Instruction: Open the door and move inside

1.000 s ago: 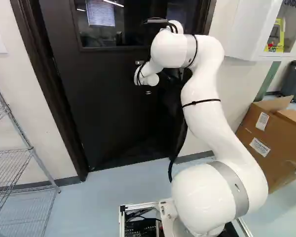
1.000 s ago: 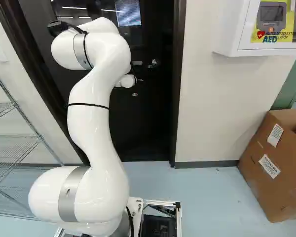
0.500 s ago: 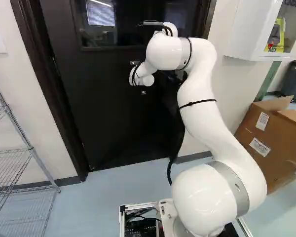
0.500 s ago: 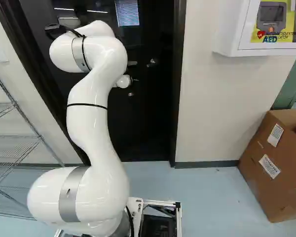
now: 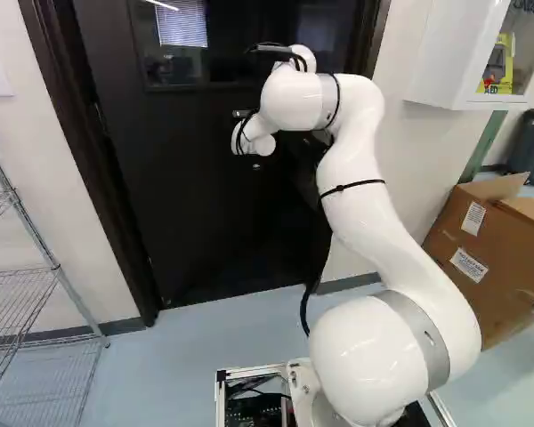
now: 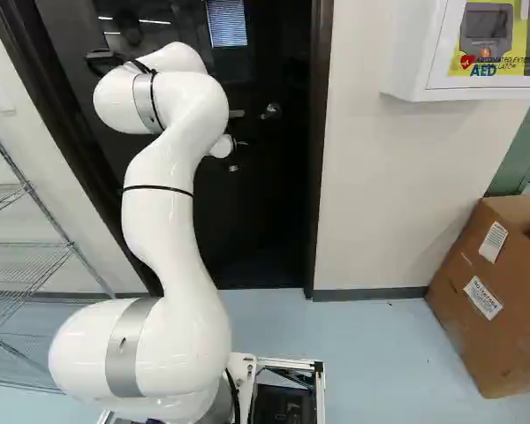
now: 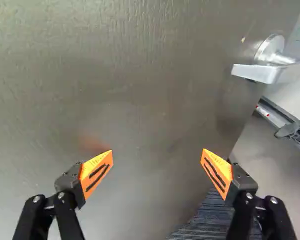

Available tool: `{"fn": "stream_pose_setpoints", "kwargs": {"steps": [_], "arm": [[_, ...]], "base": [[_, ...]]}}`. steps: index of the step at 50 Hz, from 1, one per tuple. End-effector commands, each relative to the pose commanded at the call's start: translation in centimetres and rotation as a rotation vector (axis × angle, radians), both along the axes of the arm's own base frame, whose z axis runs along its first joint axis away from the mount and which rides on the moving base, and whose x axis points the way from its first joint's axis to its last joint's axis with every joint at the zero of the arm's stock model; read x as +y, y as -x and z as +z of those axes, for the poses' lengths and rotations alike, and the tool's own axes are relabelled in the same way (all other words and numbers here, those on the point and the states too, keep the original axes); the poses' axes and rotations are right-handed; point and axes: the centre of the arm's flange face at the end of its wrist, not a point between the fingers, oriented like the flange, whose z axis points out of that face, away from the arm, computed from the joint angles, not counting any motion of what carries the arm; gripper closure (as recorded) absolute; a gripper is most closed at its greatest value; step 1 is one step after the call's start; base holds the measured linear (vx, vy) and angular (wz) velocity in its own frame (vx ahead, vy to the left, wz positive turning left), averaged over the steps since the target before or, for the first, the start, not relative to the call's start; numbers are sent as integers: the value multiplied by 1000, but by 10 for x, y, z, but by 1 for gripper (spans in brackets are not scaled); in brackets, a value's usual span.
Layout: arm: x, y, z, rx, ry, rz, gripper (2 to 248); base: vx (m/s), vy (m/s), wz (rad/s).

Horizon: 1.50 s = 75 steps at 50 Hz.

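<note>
Ahead of the base (image 5: 254, 405): door (image 5: 196, 196), dark, windowed; handle (image 7: 262, 73) near its free edge. Wrist view shows striped carpet (image 7: 210, 220) past that edge, so I judge it ajar; base views leave the amount unclear.

Gripper (image 7: 157, 155) faces the panel, fingers spread wide, nothing between them; handle lies ahead and off to one side, ungripped. Likely reason: latch already freed, a push wanted rather than a grasp; near the handle side, presumably for leverage away from the hinges. Whether the pads touch the panel, cannot tell.

Arm (image 5: 365, 187) bends up from the base and reaches forward to the door; the bend probably leaves reach for following the swing.

Step in hand, by my reading: widening the opening; entry still to do. Next calls for steady pressure, then the base following through; risks: fingers skidding on the smooth face, door swinging back, arm catching the frame (image 6: 320, 177).

Outward: wire rack (image 5: 58, 267) at the left of the left base view; cabinet (image 6: 415, 53) on the wall and box (image 6: 486, 300) on the floor, both right of the doorway, beside the route rather than across it.
</note>
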Motion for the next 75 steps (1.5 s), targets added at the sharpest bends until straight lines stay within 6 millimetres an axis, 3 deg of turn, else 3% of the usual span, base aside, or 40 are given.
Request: {"fn": "stream_pose_setpoints", "kwargs": {"steps": [75], "arm": [[-27,145,26,121,19,-6,3]], "base": [[0,0,0]]}}
